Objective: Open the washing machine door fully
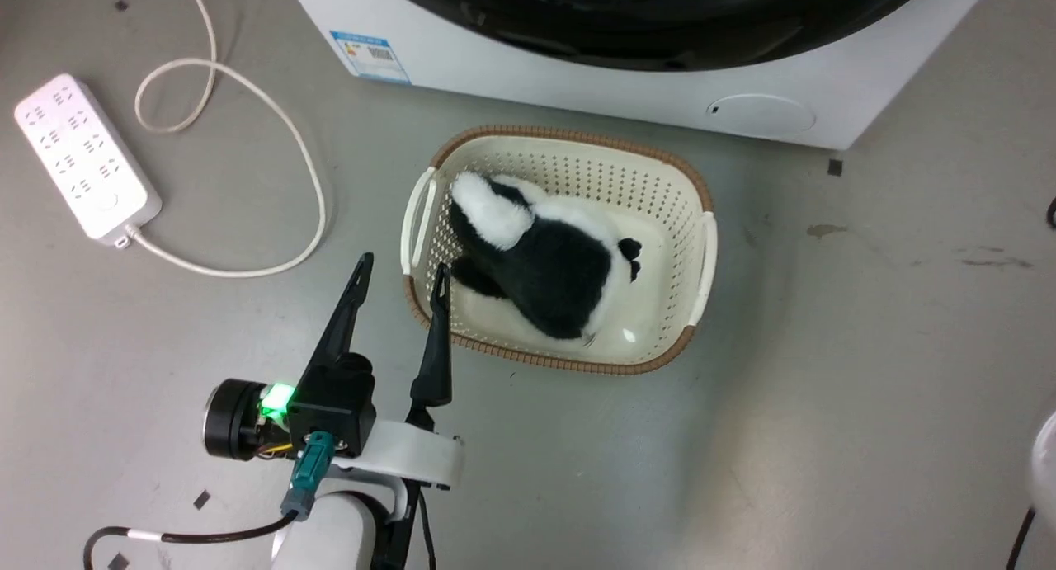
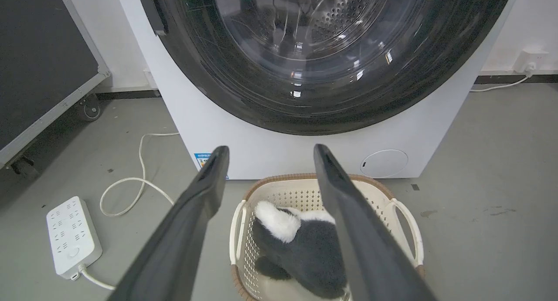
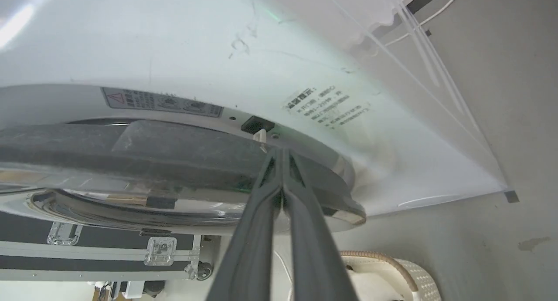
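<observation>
The right gripper [image 3: 282, 155] has its two dark fingers pressed together. Their tips lie against the dark edge of the washing machine door [image 3: 130, 157], which is seen edge-on with a shiny chrome rim. Just past the tips is a small black lock slot [image 3: 257, 125] in the white washing machine [image 3: 174, 39], beside a warning label [image 3: 161, 102]. A basket [image 3: 409, 279] sits on the grey floor [image 3: 501, 118], and a black case [image 3: 109, 244] with metal latches lies beyond the door.

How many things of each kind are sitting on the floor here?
washing machine: 1
basket: 1
power strip: 1
Total: 3
</observation>
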Controlling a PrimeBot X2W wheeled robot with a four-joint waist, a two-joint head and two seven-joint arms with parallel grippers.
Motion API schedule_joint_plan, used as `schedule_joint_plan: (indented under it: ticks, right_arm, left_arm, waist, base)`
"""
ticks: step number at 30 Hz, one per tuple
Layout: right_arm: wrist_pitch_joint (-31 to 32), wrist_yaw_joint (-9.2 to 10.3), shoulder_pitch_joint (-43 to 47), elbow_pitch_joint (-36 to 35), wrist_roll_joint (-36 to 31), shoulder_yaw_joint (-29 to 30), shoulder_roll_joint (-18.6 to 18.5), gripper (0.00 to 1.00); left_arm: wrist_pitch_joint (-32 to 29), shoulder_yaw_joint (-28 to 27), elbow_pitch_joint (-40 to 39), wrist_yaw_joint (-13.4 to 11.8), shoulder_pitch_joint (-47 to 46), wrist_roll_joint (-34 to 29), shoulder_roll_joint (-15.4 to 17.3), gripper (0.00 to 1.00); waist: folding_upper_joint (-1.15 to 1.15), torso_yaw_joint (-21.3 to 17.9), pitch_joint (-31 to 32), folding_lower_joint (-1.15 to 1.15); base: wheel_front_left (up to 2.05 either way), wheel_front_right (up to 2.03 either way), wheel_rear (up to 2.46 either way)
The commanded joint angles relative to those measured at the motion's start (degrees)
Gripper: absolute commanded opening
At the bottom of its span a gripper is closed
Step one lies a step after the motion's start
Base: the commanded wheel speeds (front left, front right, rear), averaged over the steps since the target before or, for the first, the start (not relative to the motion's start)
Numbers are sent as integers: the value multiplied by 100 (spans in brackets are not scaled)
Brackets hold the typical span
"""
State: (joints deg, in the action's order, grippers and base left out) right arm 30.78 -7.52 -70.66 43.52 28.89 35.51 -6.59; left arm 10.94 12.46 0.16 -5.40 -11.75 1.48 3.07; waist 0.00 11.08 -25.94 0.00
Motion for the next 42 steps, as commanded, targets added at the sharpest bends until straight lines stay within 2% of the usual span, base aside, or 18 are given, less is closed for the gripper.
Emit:
schedule_joint_plan:
  ticks: [1, 15, 19, 23, 28, 36, 42]
  right_arm:
    - [68, 2, -259, 139, 7, 110, -69, 0]
    - [1155, 3, -1958, 1832, -101, 1326, -453, 0]
    - [1404, 3, -2013, 2100, -107, 1494, -509, 0]
    - [1641, 3, -1919, 2284, -23, 1668, -498, 0]
    - [2052, 3, -1581, 2360, 244, 1886, -310, 0]
    - [2490, 3, -293, 1646, 483, 1633, 214, 0]
    - [2937, 3, 475, 1173, 934, 1416, 363, 0]
  left_arm:
    - [62, 43, -2, -34, -105, 23, 20, 100]
    - [254, 266, 30, -171, -428, 102, 8, 100]
    - [301, 295, 60, -208, -483, 107, 8, 100]
    - [349, 300, 99, -240, -482, 108, 41, 100]
    - [406, 319, 180, -277, -414, 113, 83, 100]
    - [406, 253, 339, -259, -118, 154, 170, 100]
    - [406, 236, 414, -249, 52, 179, 202, 100]
  waist:
    - [0, 54, -66, 0]
    - [0, 339, -515, 0]
    - [0, 354, -454, 0]
    - [0, 330, -275, 0]
    - [0, 255, 101, 0]
    - [0, 74, 897, 0]
    - [0, 16, 1278, 0]
  base:
    - [0, 0, 0]
    - [0, 0, 0]
    - [0, 0, 0]
    - [0, 0, 0]
    - [0, 0, 0]
    - [0, 0, 0]
    - [0, 0, 0]
